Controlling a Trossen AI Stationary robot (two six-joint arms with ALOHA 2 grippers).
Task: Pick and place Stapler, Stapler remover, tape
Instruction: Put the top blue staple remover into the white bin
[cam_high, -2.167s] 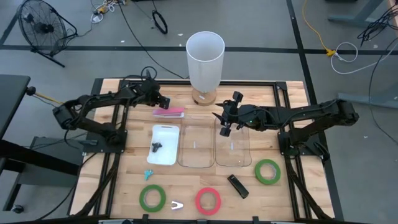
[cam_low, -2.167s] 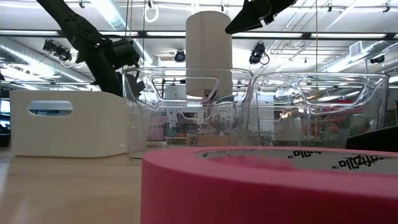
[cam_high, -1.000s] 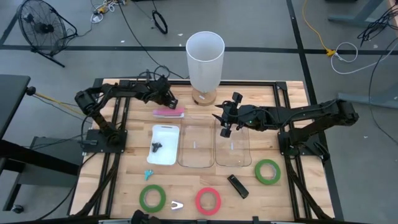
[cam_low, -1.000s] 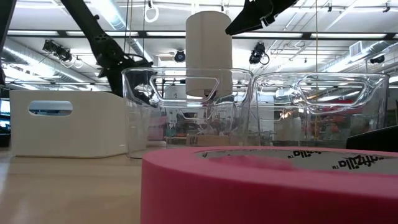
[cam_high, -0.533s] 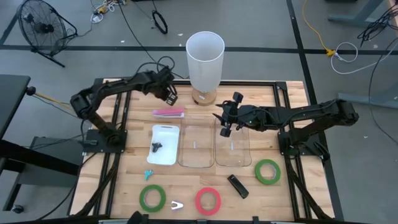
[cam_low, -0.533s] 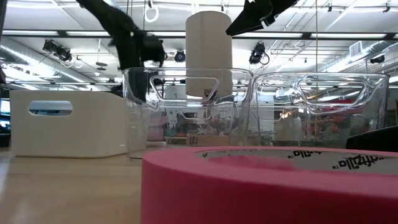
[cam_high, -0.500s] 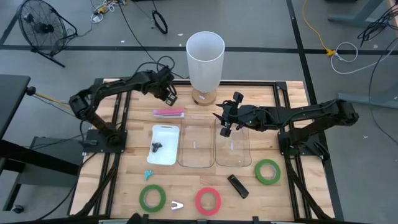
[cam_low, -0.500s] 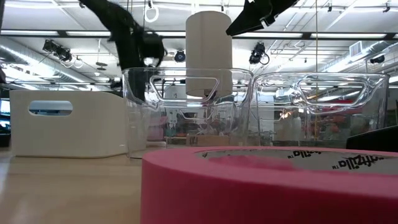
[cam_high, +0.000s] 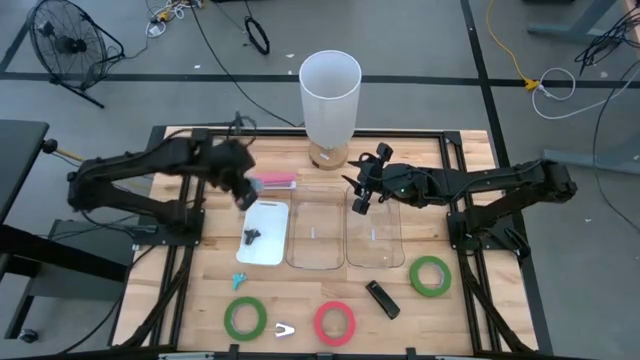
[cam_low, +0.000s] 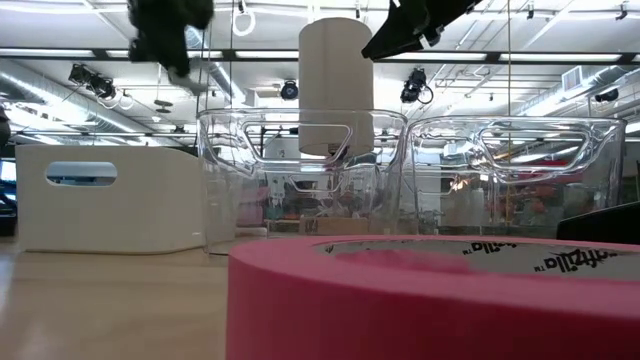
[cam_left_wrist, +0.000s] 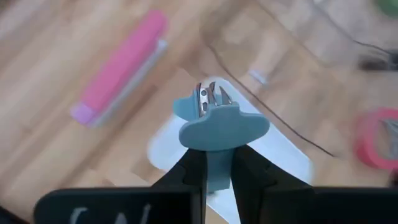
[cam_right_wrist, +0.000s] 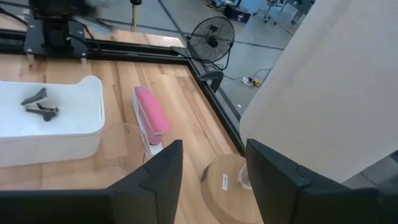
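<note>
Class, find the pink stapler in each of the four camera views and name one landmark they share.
High view: pink stapler, just past the white bin.
Low view: not visible.
Left wrist view: on bare wood beside the bin.
Right wrist view: beside the bin.
Shared landmark: the white bin.

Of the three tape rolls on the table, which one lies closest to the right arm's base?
The green tape roll at the right edge of the table; the other green roll and the red-pink roll lie along the front edge.

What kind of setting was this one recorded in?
Probably a robotics lab or workshop: a bare concrete floor strewn with cables, a floor fan beside the framed wooden table, and exposed ceiling ducts behind.
</note>
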